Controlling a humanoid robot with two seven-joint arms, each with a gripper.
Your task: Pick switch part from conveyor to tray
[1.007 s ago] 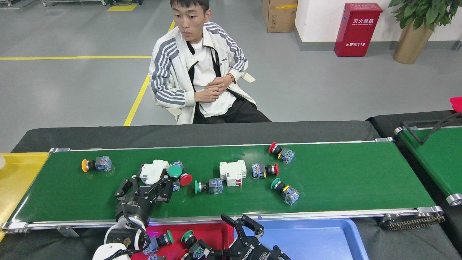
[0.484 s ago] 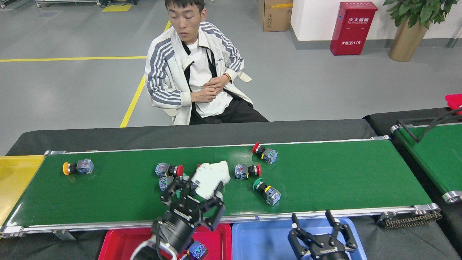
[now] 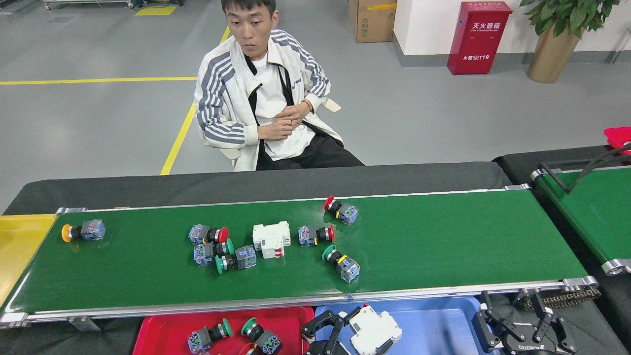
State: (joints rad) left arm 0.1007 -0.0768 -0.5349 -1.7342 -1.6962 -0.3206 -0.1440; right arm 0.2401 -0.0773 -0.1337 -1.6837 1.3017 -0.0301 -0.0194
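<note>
**White breaker over blue tray, release pending**

Far left: yellow tray (image 3: 19,251) at the belt end, then an orange-capped button (image 3: 81,230) alone on the conveyor (image 3: 443,236). Mid-belt: cluster of three push-buttons (image 3: 217,246), red and green caps, touching or nearly so. Just right of it a white breaker (image 3: 271,239) lying flat on the belt, then a red-capped button (image 3: 315,234), another red one (image 3: 341,210) nearer the far rail, and a green-capped one (image 3: 341,264) nearest the front rail.

Below the belt: red tray (image 3: 157,330) with two green-capped buttons in it. Blue tray (image 3: 434,320) beside it.

Left gripper (image 3: 345,330) sits low at the blue tray's left edge, fingers up, closed around a second white breaker (image 3: 375,329), the switch part in hand, over the tray's left part. Can't tell if it's touching the tray floor.

Right gripper (image 3: 522,325) off the blue tray's right corner, fingers spread, nothing in it, pointing up toward the belt's end.

Risks:
- breaker is close to the red/blue divider; opening here could tip it onto the rim or into the red tray.
- grip looks off-centre, part is tilted, so it may drop on its corner and bounce.
- person (image 3: 261,98) seated just behind the belt; a far reach gets near them.
</note>
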